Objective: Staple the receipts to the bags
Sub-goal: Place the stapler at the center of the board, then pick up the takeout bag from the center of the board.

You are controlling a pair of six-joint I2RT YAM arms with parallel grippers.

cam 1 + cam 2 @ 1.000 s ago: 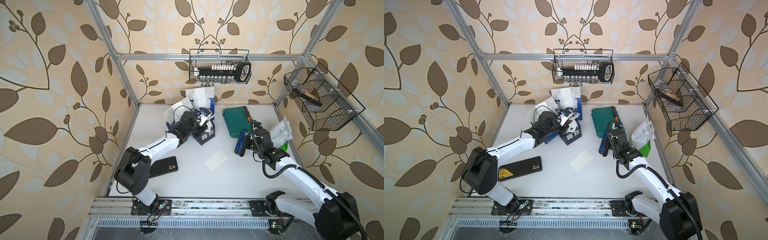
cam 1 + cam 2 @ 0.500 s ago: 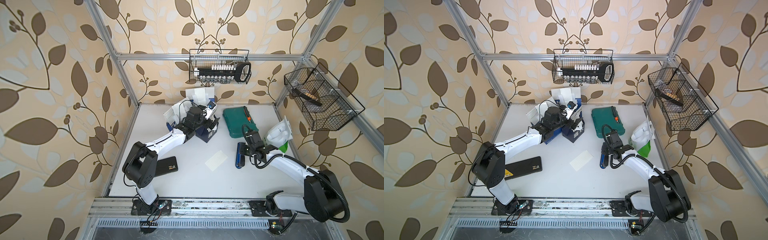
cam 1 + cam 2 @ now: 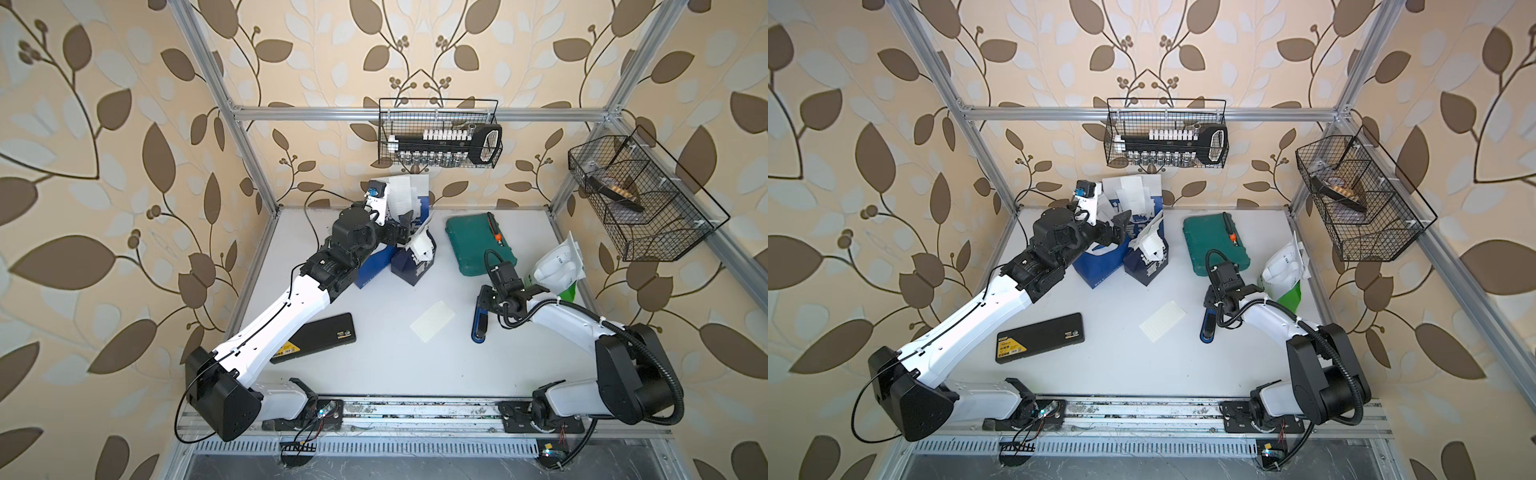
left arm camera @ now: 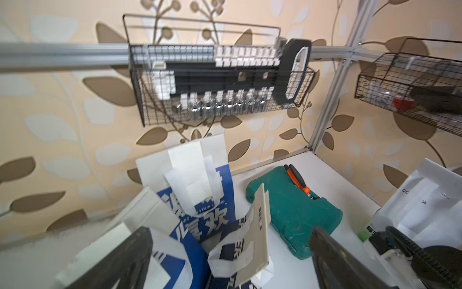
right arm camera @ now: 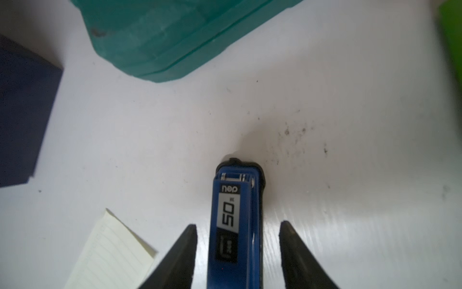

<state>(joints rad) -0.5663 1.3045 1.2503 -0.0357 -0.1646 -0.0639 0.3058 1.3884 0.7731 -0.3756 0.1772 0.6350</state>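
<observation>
stapler: glossy plastic | table: matt white (speckled) | receipt: thin paper

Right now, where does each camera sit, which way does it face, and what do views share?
Top views: high above the front edge, looking down on the table; both arms, left gripper and right gripper show.
Left wrist: on that arm, facing the back wall over the blue-and-white bags and green case; spread fingers show.
Right wrist: on that arm, looking down at the stapler beside a receipt; open fingers flank it.
Shared: the green case is in all views.
</observation>
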